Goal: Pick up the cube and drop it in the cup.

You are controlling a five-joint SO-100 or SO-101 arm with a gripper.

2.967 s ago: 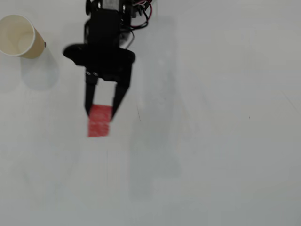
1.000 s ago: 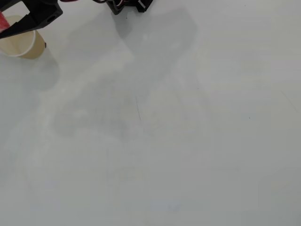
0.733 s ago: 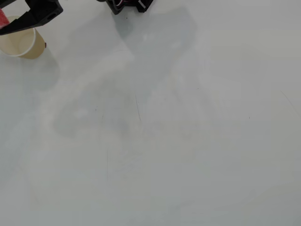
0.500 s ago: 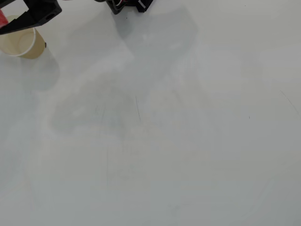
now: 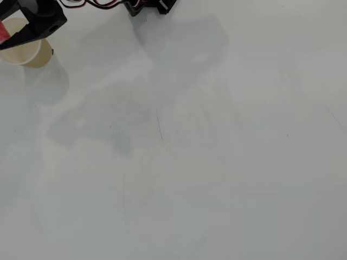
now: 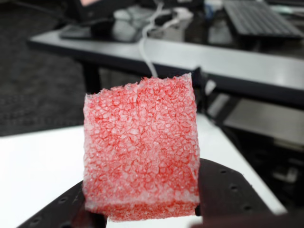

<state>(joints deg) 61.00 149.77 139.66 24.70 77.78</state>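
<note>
White and almost bare, the bench (image 5: 206,162) fills the overhead view, with soft gray shadows and a few thin scratch marks across it. Up in the top left corner of that view stands the cup (image 5: 26,54), cream-beige on the outside and pale inside, with part of its round rim cut off by the picture edge. The black end effector (image 5: 8,33) reaches in over the cup from the top edge, and its dark fingers hide part of the rim. A small bit of red shows at the far left edge, right over the cup's mouth: that is the cube (image 5: 2,31), held between the fingers. Red and white wires (image 5: 100,3) and another black part of the arm (image 5: 146,6) peek in along the top edge. In the wrist view the cube (image 6: 141,147) is very close and big (it looks like a red sponge full of tiny bubbles), with a rough, bumpy top edge. The end effector (image 6: 142,209) is closed on the cube, with one black finger (image 6: 223,190) pressed to its right side and another dark finger low on its left. Behind the cube the view is blurry, with a gray desk (image 6: 199,59), a keyboard (image 6: 259,18) and a white cable (image 6: 147,42) hanging down.
</note>
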